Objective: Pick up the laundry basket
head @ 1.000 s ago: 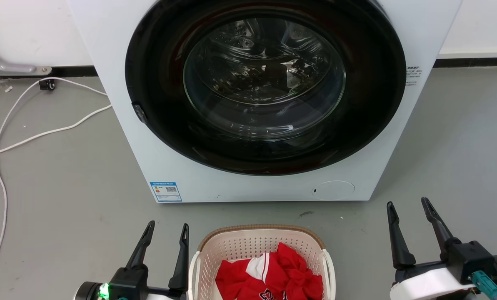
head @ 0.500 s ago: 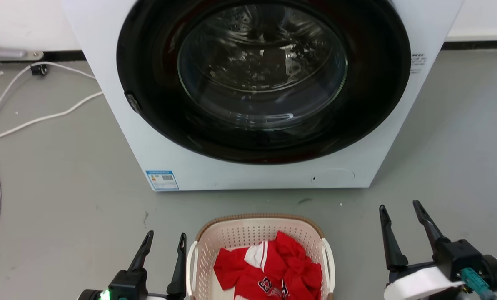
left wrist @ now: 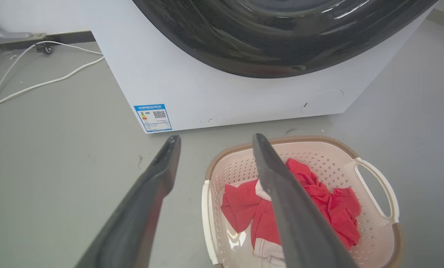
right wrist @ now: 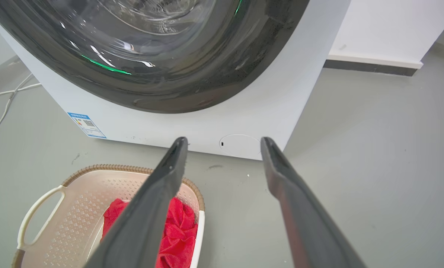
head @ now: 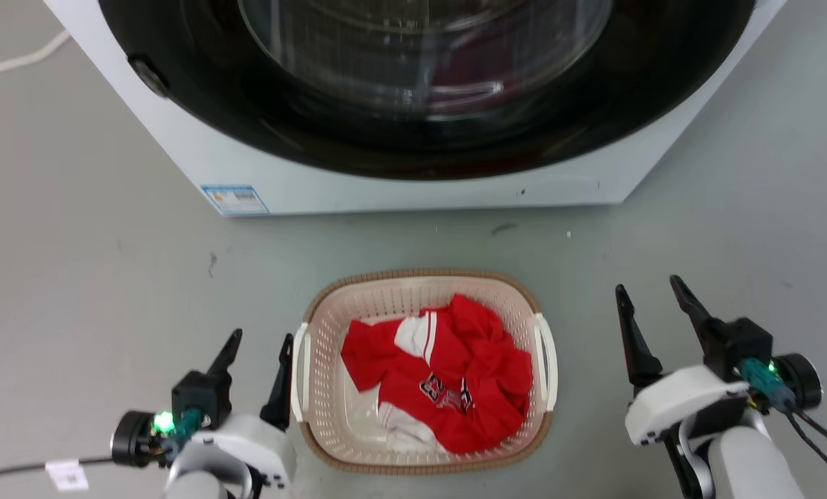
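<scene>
So the laundry basket (head: pixel 324 402) sits on the grey floor (head: pixel 94 291) right in front of the white washing machine (head: pixel 399 190), a bit of bare floor between them, and it's got a crumpled red-and-white jersey (head: pixel 468 374) inside. The head view gives the whole brown rim and both white side handles from above, plus some dark print on the jersey that's too small to read. The left gripper (head: pixel 262 337) is coming down just beside the basket's left handle, fingers spread with nothing between them; can't really tell if the inner finger touches the handle or just sits next to it. The right gripper (head: pixel 647 284) is also spread wide and empty, off to the basket's right with open floor between it and the right handle. The left wrist view adds stuff the head view crops: white cables (left wrist: pixel 39 83) snaking across the floor to the machine's left, and the blue energy sticker (left wrist: pixel 153 117) nice and sharp. The right wrist view catches the round service flap (right wrist: pixel 239 144) low on the machine's front and a white wall with a dark skirting strip (right wrist: pixel 370 67) beyond, with the basket down in its lower-left corner.
</scene>
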`<state>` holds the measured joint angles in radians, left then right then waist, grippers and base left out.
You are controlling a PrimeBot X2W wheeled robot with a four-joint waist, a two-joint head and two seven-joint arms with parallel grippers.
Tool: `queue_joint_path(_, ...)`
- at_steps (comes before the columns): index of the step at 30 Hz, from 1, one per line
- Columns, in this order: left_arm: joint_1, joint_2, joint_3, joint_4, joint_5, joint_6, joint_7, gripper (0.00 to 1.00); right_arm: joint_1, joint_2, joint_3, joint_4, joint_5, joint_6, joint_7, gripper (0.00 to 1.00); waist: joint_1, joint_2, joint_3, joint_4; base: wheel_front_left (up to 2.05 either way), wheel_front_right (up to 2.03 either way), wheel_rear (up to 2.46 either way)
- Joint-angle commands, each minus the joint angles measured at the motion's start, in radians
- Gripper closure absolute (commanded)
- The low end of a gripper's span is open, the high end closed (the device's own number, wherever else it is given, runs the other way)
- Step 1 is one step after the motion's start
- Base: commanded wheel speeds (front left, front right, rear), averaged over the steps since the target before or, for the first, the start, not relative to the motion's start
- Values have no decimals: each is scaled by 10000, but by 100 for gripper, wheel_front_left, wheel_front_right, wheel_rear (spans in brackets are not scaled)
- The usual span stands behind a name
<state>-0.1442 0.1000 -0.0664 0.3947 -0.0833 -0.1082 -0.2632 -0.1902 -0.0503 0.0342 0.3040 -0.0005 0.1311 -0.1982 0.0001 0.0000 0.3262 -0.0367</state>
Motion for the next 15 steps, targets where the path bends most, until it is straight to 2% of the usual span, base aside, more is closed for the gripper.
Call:
queue_joint_path(1,-362,123,-25,250,-69,-48,-26,0,-326,3,73,165,12,-6,101,0,-1,0,803,-47,0,0,0)
queue_joint_path(9,-2709,849,-569,3090,-515,-210,177,0,-1965,2,695,1755,349,-7,1073,0,-1,0,2241,-145,0,0,0)
queue_joint_path(15,-4361,1252,-1984,4575,-1641,-207,1177,0,-3320,3,932,3225,518,-7,1935,0,-1,0,3129,-131,0,0,0)
